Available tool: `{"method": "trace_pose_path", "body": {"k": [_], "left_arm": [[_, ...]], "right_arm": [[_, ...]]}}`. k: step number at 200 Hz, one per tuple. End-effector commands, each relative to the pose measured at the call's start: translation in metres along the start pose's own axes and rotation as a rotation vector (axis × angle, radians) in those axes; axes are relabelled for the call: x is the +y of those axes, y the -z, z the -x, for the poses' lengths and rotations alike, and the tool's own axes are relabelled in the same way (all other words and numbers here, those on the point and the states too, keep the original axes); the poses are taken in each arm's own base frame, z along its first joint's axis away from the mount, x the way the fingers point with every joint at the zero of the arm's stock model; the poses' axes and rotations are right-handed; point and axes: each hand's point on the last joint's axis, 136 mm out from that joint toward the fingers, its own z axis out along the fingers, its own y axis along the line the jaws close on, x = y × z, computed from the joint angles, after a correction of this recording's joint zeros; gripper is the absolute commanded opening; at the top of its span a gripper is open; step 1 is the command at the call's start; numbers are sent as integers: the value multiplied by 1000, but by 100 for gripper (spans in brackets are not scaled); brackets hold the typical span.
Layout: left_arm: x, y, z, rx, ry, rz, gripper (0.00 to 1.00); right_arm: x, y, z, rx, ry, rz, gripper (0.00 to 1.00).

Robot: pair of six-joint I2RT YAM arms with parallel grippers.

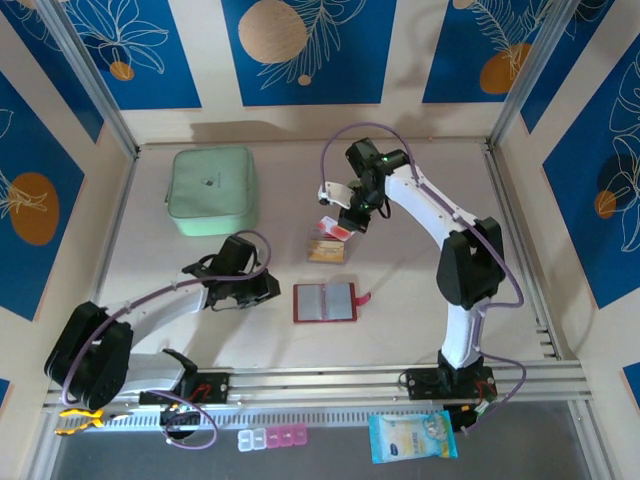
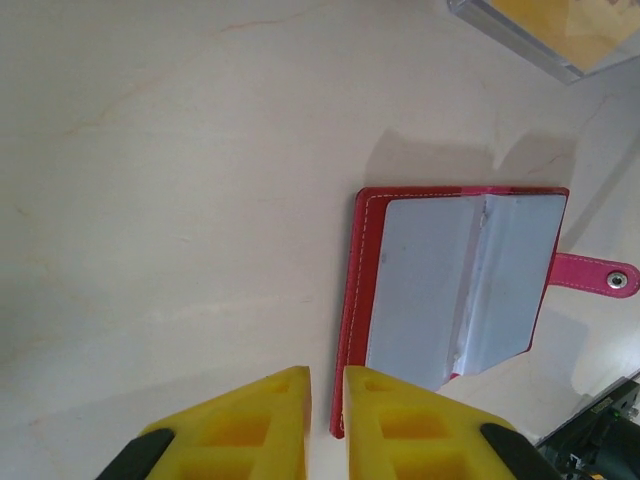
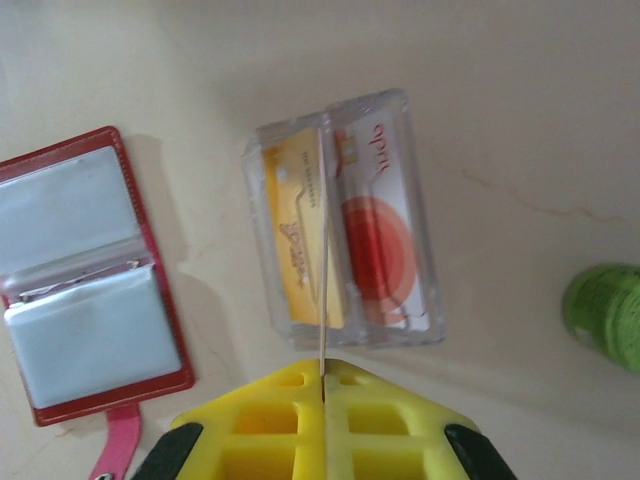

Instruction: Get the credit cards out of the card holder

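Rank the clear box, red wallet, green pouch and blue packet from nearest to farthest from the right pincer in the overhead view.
From the right pincer:
1. Clear box, almost under it.
2. Red wallet, toward the arm bases.
3. Green pouch, back left.
4. Blue packet, bottom edge, past the right arm's base.

readable text | red script on credit card (image 3: 385, 215) in clear case (image 3: 430, 300); not legible
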Motion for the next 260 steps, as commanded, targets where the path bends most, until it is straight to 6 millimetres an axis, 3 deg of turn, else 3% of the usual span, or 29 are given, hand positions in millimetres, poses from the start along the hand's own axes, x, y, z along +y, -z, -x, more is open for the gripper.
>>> {"method": "trace_pose_path", "body": {"k": [1,113,161,181,189,212,222,243,260], "left_arm": [[13,4,-4,3,12,35,16],[15,16,5,-28,34,37,17],[25,23,11,-46,29,62,24],[31,28,20,-64,12,92,34],[35,31,25,-78,4,115,46],[40,39,42,-114,-35,176,98],[42,44,51,-138,-58,218,100],[50,54,67,-177,-100,302,100],[59,63,83,-227,-153,371,100]], "right_arm": [[-5,3,2,0,29,29,3],[-25,-27,3,12,61,76,15],[-24,-18,4,-5,46,59,23],[-28,-9,6,-40,11,25,25],[-30,-5,6,-62,-13,5,28],[-36,5,1,-117,-105,-48,43],[-38,10,-3,-138,-148,-78,54],[-42,16,-20,-171,-243,-142,99],[-45,18,-36,-191,-327,-193,99]]}}
